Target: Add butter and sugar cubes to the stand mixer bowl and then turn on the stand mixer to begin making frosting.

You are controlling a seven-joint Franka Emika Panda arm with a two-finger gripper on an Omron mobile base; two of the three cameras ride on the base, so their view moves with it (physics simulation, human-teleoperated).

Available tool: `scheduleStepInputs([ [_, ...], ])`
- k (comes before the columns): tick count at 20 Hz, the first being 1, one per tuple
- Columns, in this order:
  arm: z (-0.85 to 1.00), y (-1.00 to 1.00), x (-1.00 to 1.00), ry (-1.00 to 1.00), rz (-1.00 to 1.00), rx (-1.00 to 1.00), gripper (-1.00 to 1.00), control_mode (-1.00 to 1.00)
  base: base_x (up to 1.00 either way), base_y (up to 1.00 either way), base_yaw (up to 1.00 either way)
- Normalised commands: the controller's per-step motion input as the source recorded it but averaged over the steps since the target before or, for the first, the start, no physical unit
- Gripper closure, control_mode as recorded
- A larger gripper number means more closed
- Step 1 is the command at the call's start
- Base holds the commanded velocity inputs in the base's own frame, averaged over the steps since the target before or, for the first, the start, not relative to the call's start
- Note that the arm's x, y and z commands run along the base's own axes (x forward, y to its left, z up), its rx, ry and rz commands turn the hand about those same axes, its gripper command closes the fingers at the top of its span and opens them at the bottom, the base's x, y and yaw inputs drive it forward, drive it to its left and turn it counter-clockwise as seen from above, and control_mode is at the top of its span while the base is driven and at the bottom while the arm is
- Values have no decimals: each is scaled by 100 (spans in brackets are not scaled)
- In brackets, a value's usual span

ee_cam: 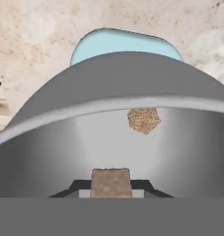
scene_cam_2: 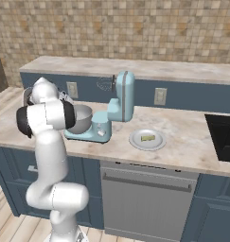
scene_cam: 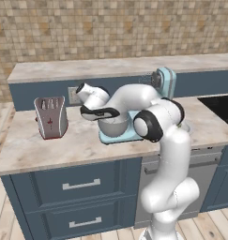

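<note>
Hovering over stand mixer bowl (scene_cam: 113, 125), mid worktop (scene_cam: 31, 150), gripper (scene_cam: 94, 112).
Rt base: butter (scene_cam_2: 147, 138) on plate (scene_cam_2: 135, 142), nr front edge, rt of stand mixer (scene_cam_2: 117, 106).
Hand cam: jaws pinched narrow on one sugar cube (ee_cam: 111, 182); second (ee_cam: 144, 120) lies inside bowl. Light, crumbly — hold flat sides, gently.

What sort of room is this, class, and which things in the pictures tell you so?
Most likely a home kitchen: a light blue stand mixer stands on a marble-look counter over blue drawers, with a tiled wall behind.
</note>
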Motion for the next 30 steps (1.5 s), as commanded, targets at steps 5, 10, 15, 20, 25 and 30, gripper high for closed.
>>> scheduleStepInputs([
  [5,-26,-4,35,4,0,4,100,-100,0,0,0],
  [10,-29,-3,31,2,0,4,100,-100,0,0,0],
  [15,-29,-1,12,1,0,3,-100,-100,0,0,0],
  [20,-5,-2,-8,0,0,3,-100,-100,0,0,0],
  [25,14,-2,-35,-1,0,6,-100,-100,0,0,0],
  [30,79,-3,-76,-20,0,17,-100,-100,0,0,0],
])
